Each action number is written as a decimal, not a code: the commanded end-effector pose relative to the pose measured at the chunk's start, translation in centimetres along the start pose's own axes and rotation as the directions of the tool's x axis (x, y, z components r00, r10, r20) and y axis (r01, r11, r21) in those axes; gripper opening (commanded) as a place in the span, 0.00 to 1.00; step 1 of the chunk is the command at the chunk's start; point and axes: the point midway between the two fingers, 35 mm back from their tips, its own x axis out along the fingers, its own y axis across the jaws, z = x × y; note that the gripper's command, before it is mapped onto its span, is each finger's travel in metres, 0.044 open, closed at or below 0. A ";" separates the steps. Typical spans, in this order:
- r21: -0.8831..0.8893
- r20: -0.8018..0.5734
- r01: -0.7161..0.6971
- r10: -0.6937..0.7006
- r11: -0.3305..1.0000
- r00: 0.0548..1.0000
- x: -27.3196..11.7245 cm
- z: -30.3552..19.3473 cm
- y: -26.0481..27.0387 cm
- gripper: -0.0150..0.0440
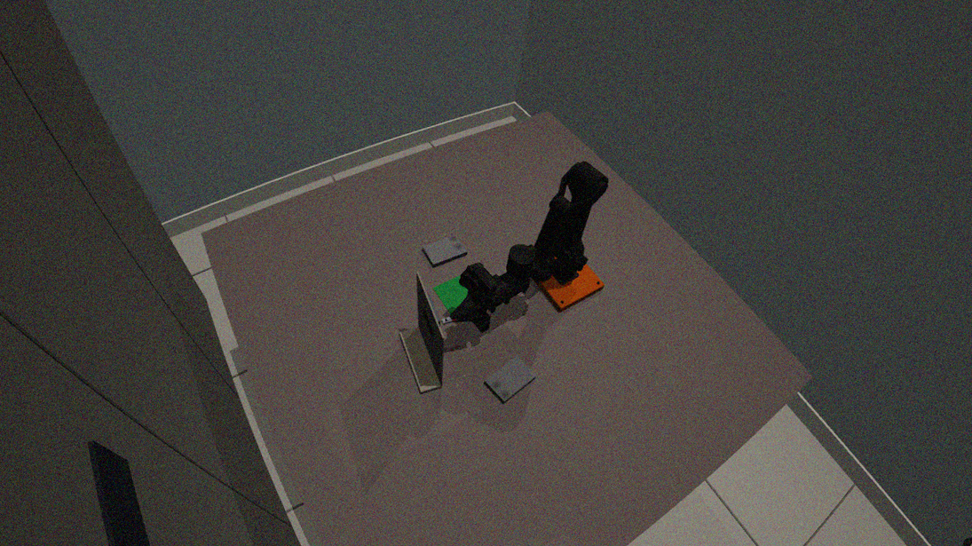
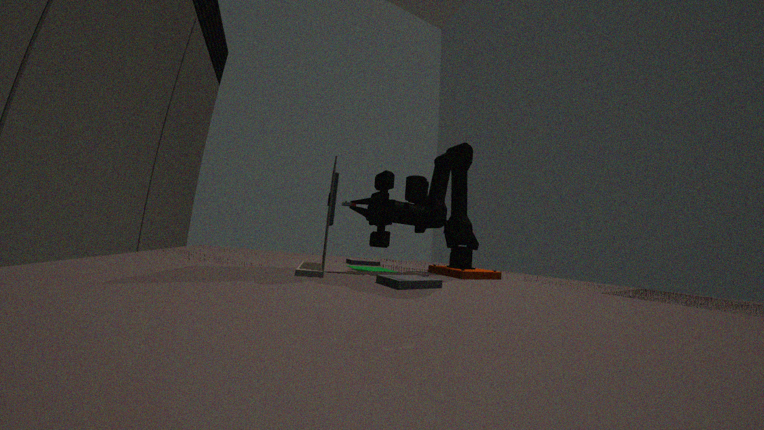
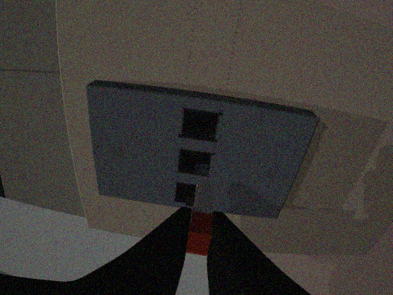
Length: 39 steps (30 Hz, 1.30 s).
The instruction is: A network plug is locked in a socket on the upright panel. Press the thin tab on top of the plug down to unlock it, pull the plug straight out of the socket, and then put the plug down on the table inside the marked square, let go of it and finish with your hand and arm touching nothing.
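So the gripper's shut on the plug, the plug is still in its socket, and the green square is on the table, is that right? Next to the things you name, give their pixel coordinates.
Not quite: the plug (image 1: 446, 320) (image 2: 346, 203) (image 3: 199, 242) is out of its socket, with a gap before the panel (image 2: 332, 205) in the exterior view. The rest is right.

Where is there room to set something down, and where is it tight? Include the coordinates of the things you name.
In the top view, room shows below the lower grey slab (image 1: 511, 378) (image 2: 408, 282) and above the upper one (image 1: 444, 250) (image 2: 363, 262). It's crowded between the upright panel (image 1: 430, 336) (image 2: 326, 240) (image 3: 135, 143) and orange base plate (image 1: 586, 291) (image 2: 483, 275), where the arm (image 1: 561, 224) (image 2: 459, 192) hangs.
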 end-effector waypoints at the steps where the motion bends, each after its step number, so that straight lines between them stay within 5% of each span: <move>1: -0.003 0.003 -0.005 0.005 1.000 1.000 -0.4 -0.1 0.1 0.25; 39: -0.002 0.003 -0.003 0.003 1.000 1.000 -2.8 -1.1 0.1 0.25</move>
